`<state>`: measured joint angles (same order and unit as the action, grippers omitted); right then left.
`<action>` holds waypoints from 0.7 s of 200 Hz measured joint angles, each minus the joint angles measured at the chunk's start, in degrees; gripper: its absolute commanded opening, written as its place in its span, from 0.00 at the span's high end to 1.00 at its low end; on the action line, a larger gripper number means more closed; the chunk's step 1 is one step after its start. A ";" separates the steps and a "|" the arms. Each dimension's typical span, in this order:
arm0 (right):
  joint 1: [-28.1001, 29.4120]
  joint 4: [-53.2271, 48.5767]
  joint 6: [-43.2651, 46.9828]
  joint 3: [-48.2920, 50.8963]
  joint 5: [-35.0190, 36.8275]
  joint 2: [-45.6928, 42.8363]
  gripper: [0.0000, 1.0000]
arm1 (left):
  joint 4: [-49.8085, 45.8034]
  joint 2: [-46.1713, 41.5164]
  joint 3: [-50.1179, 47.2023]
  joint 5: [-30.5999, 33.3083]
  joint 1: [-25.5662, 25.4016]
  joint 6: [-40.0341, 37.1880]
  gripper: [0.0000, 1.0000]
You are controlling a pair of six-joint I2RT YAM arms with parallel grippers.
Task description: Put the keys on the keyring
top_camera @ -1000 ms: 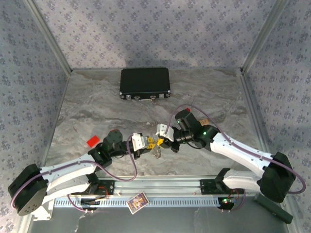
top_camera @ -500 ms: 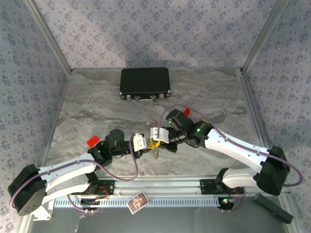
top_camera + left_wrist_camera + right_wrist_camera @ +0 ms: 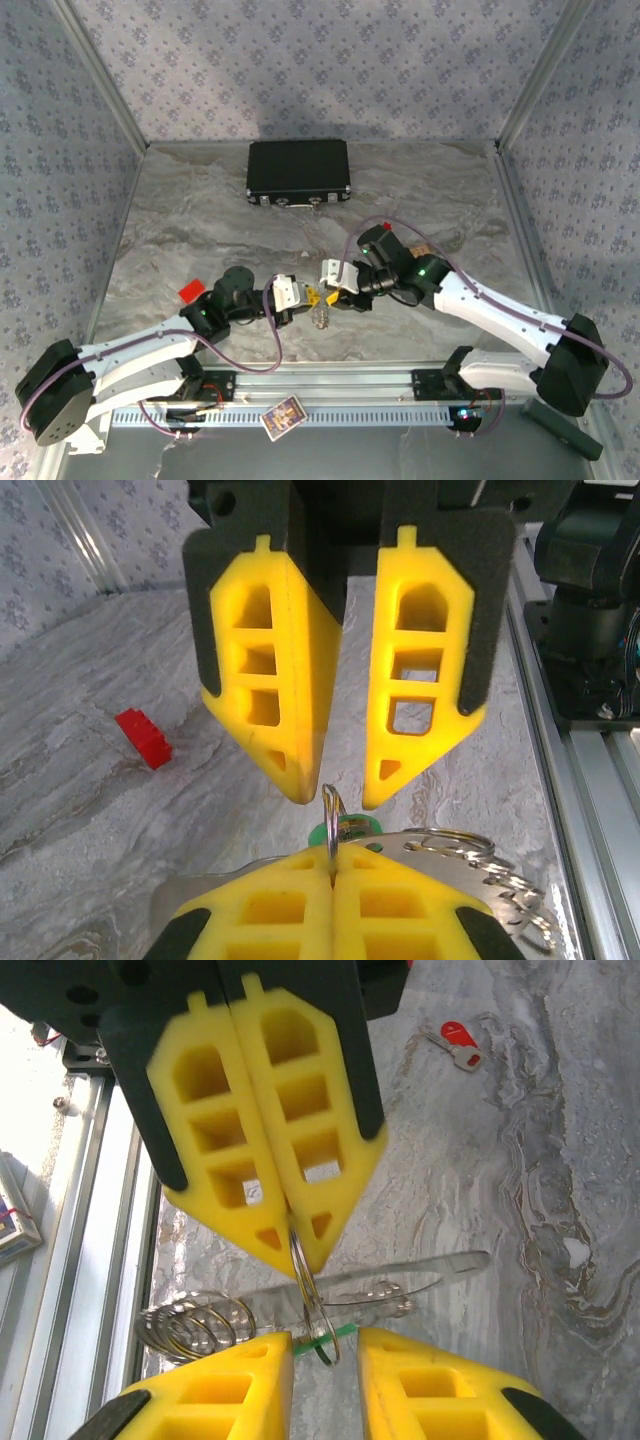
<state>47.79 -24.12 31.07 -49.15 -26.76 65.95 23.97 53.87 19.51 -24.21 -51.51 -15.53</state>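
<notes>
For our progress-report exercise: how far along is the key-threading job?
Done: nothing certain; a green key sits at the keyring, threading unclear. In hand: left pincer shut on the keyring, right pincer part open. Left: a red key lies on the table.

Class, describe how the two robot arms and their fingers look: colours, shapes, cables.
The left arm and right arm have white links, black joints and bases, each trailed by a purple cable. Their fingers are yellow, pointed, with cut-out windows, on black plates.
</notes>
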 measured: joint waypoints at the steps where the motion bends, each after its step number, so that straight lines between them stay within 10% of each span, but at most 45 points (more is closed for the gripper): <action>1: -0.09 0.11 -0.09 0.17 -0.09 -0.09 0.76 | 0.07 -0.02 -0.04 0.00 0.00 0.02 1.00; 93: -0.68 3.80 -3.67 2.32 -2.58 -0.46 0.93 | 2.19 -0.09 -0.63 -0.44 0.00 0.59 1.00; 140: -1.44 4.31 -4.11 2.32 -4.68 2.21 0.81 | 2.82 0.87 -0.72 -1.53 0.07 0.59 1.00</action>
<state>46.35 -19.81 26.96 -46.83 -31.44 68.16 26.79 54.74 18.79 -25.74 -51.44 -14.94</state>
